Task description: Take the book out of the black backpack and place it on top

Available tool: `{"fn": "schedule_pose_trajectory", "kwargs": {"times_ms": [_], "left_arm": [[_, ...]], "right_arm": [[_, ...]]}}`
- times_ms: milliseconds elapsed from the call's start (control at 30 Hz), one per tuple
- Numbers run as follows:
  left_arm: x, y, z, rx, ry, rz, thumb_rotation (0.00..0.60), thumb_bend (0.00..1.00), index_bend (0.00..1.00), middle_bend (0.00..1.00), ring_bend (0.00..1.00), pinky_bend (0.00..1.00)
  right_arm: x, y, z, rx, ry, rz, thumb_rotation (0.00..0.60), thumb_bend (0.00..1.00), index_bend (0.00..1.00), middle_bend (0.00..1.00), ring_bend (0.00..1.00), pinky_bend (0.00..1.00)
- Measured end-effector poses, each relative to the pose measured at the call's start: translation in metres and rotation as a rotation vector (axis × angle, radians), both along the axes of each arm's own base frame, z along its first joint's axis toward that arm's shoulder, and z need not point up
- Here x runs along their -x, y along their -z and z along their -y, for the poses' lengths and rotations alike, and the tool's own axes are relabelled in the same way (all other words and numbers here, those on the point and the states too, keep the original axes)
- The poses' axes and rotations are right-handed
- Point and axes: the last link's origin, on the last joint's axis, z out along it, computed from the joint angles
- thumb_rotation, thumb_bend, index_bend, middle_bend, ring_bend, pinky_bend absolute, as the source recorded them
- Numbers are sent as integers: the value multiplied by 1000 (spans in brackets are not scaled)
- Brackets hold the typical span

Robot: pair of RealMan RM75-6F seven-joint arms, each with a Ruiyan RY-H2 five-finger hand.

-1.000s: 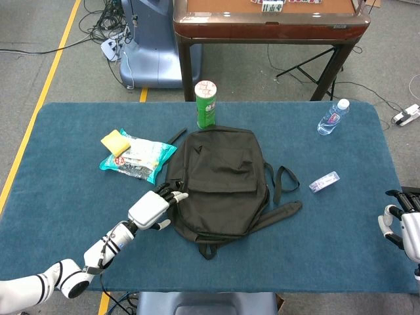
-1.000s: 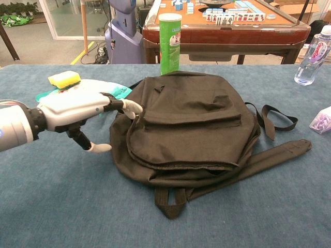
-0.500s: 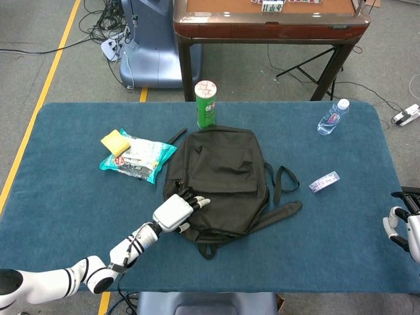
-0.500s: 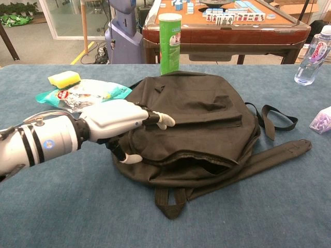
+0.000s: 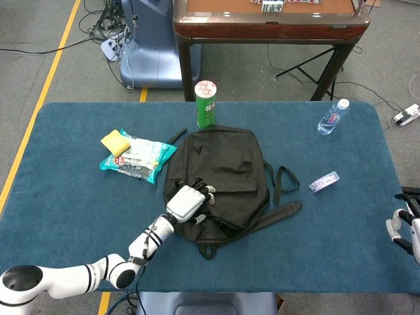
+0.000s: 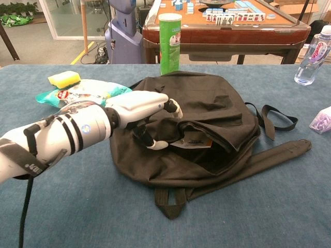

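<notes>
The black backpack point(image 5: 226, 164) lies flat in the middle of the blue table, its opening towards me. My left hand point(image 5: 188, 202) grips the upper layer of fabric at the mouth of the backpack point(image 6: 212, 103), thumb below and fingers above, and holds it raised. In the gap a corner of the book point(image 6: 194, 140) shows, pale with an orange mark; the bag hides most of it. Only part of my right hand point(image 5: 405, 228) shows, at the table's right edge, far from the bag, and its fingers are not clear.
A green can point(image 5: 206, 105) stands just behind the backpack. A snack bag point(image 5: 138, 157) and a yellow sponge point(image 5: 115, 142) lie to its left. A water bottle point(image 5: 333, 117) and a small packet point(image 5: 324, 182) lie to the right. The straps point(image 6: 274, 121) trail right.
My left hand has moved right from beside the backpack onto its front, taken hold of the top fabric and lifted it, so the mouth has opened and the book shows.
</notes>
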Motion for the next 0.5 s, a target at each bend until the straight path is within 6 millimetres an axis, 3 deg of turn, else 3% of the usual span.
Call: {"fn": "schedule_pose_trajectory", "kwargs": {"times_ms": [267, 500], "left_arm": [[-27, -1, -19, -23, -108, 103, 600, 326, 708, 405, 287, 76], [-59, -6, -40, -88, -172, 139, 600, 326, 715, 457, 332, 126]], "right_arm": [[-12, 6, 2, -61, -77, 19, 600, 331, 340, 296, 251, 336], [-42, 31, 13, -248, -208, 33, 600, 331, 340, 300, 251, 336]]}}
